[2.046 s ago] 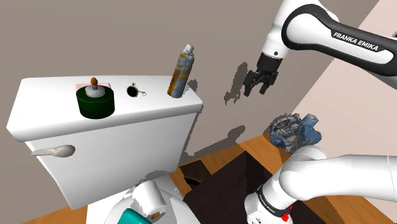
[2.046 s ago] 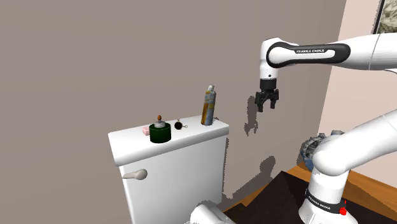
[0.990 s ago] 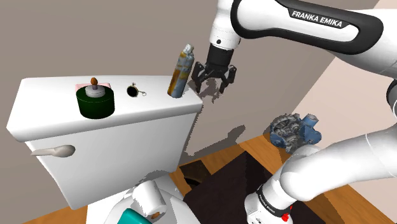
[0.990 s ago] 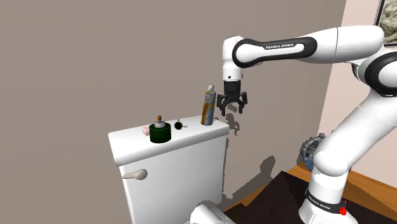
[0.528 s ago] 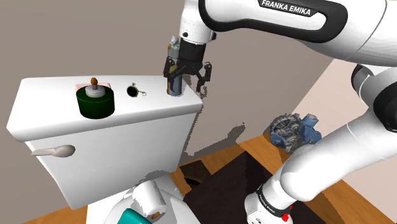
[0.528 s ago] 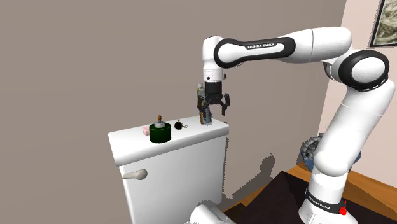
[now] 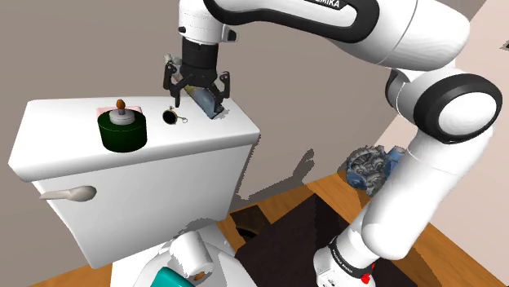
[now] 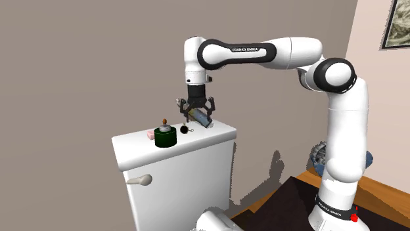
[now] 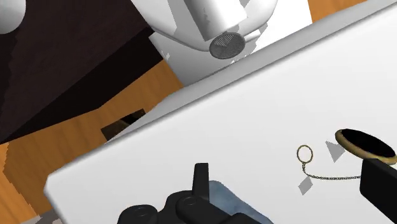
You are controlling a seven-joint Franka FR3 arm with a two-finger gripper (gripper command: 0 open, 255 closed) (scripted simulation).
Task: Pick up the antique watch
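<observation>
Hovering over the toilet tank (image 7: 65, 114), the gripper (image 7: 196, 98) has its fingers spread wide, gripping nothing. The approach looks unfinished. The watch (image 7: 170, 117) lies flat on the tank lid, just beside the hand, toward the green jar (image 7: 122, 130). A tilted spray can (image 7: 210, 101) sits behind the fingers. Next, the hand likely needs to centre over the watch, clear of the can, then descend.

White toilet tank lid (image 7: 57, 122), shoulder view's upper left | dark green jar (image 7: 121, 131) at left | black-faced watch (image 7: 170, 117) at centre | tilted spray can (image 7: 210, 100) at right.
</observation>
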